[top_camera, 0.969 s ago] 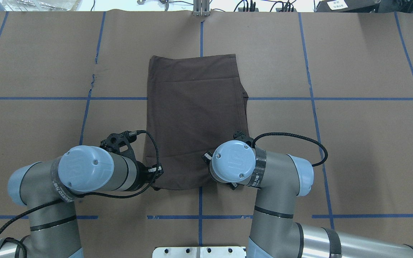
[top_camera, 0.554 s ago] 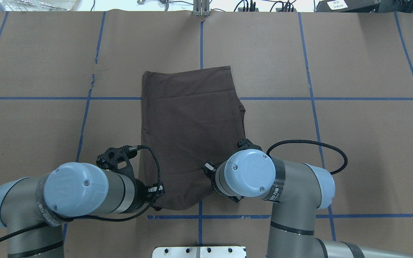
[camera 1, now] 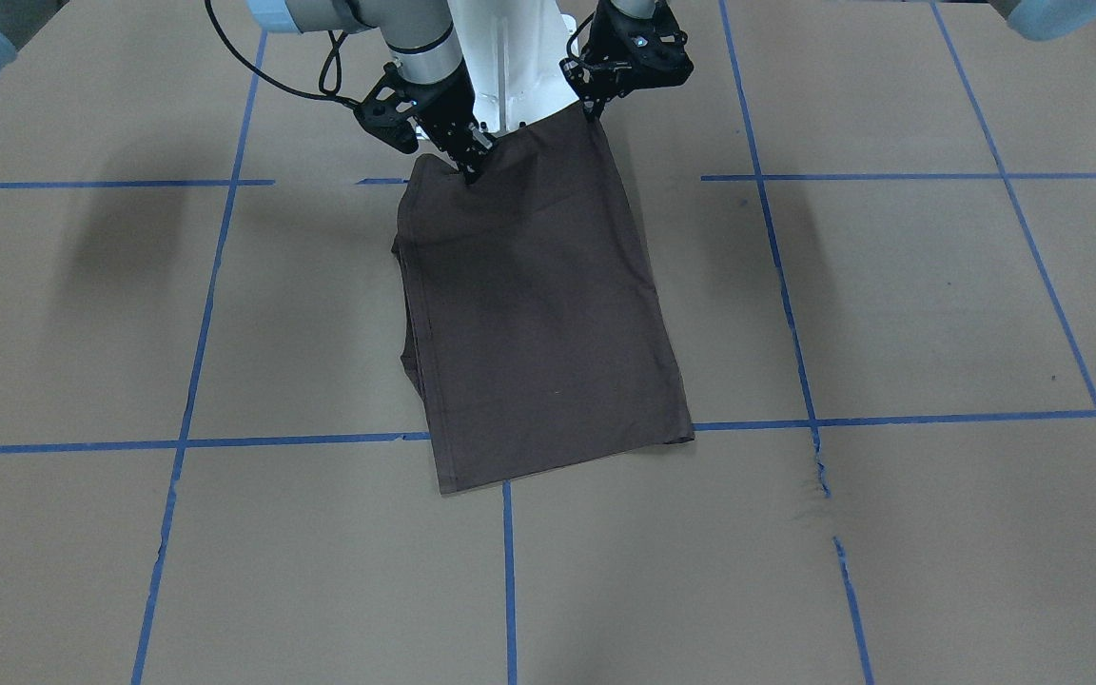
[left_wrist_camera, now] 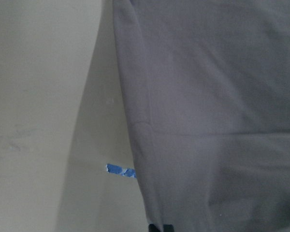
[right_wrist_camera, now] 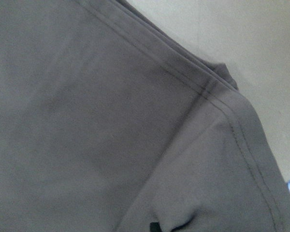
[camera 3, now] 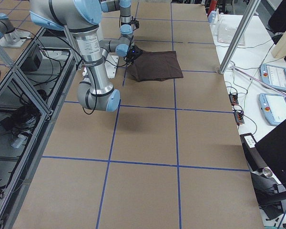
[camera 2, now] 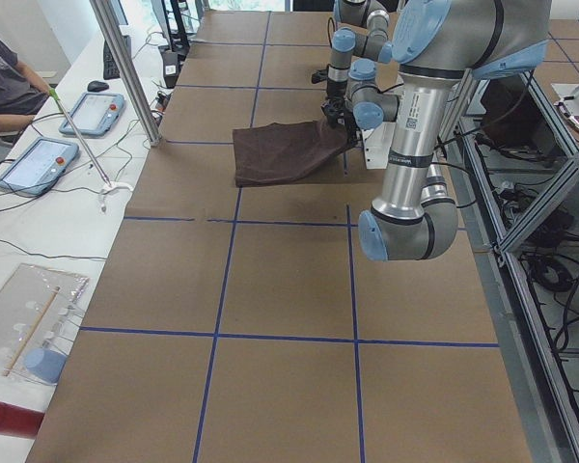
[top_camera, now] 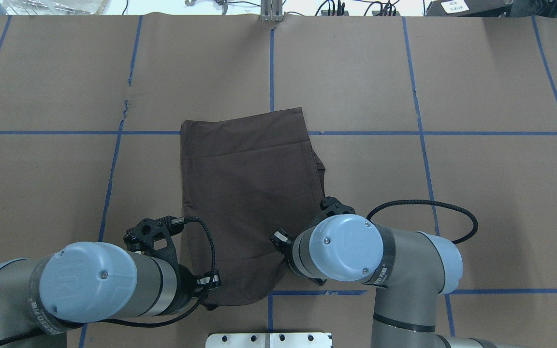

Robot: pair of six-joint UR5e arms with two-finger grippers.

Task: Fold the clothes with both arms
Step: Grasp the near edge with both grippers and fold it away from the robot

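Both jaws gripping T-shirt (top_camera: pixel 247 193), wide table (top_camera: pixel 476 77) around

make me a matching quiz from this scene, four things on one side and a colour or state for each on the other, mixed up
Things:
1. shirt
2. left gripper
3. tape
4. base

Colour or state:
A. white
B. blue, in lines across the table
C. dark brown, folded to a rectangle
D. shut on a shirt corner

Pairs: 1-C, 2-D, 3-B, 4-A
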